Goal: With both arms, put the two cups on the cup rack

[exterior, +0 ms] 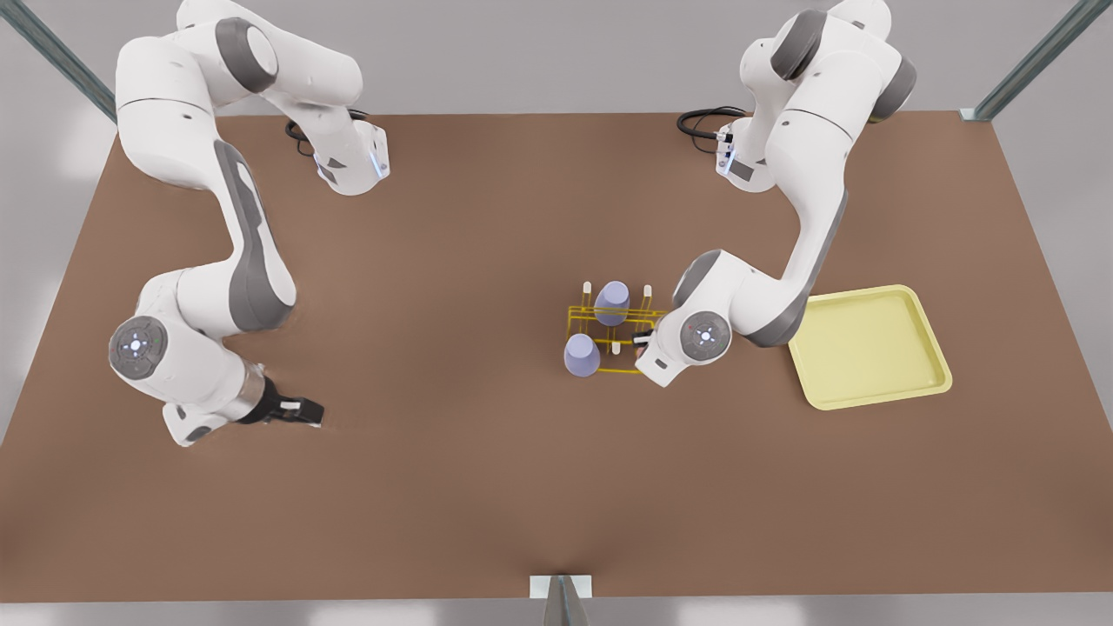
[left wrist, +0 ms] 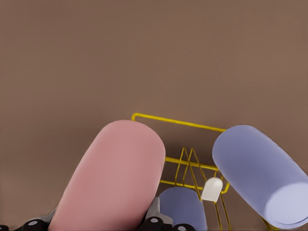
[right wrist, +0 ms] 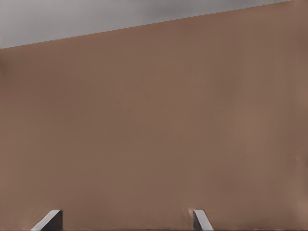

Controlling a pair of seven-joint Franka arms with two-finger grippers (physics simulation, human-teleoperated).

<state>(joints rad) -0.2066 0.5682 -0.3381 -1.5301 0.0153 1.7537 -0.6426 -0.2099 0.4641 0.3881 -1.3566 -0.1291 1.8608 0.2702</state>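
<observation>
I count two arms, three cups, one rack and one tray on the brown table [exterior: 487, 487].

The left hand [exterior: 642, 341] is at the right end of the cup rack [exterior: 609, 335], on the front view's right. It is clamped on the pink cup [left wrist: 115, 178], which shows close up in the left wrist view beside the yellow wire.

Two lavender cups sit upside down on the rack's pegs: the far lavender cup [exterior: 612, 303] and the near lavender cup [exterior: 581, 355]. White peg tips [exterior: 587, 287] stand free beside them.

The right hand [exterior: 306, 410] waits low over bare table at the front view's left, well apart from the rack. Its fingers [right wrist: 48, 220] are spread apart with nothing between them.

One pale-yellow tray [exterior: 869, 346] lies flat to the right of the rack, holding nothing.
</observation>
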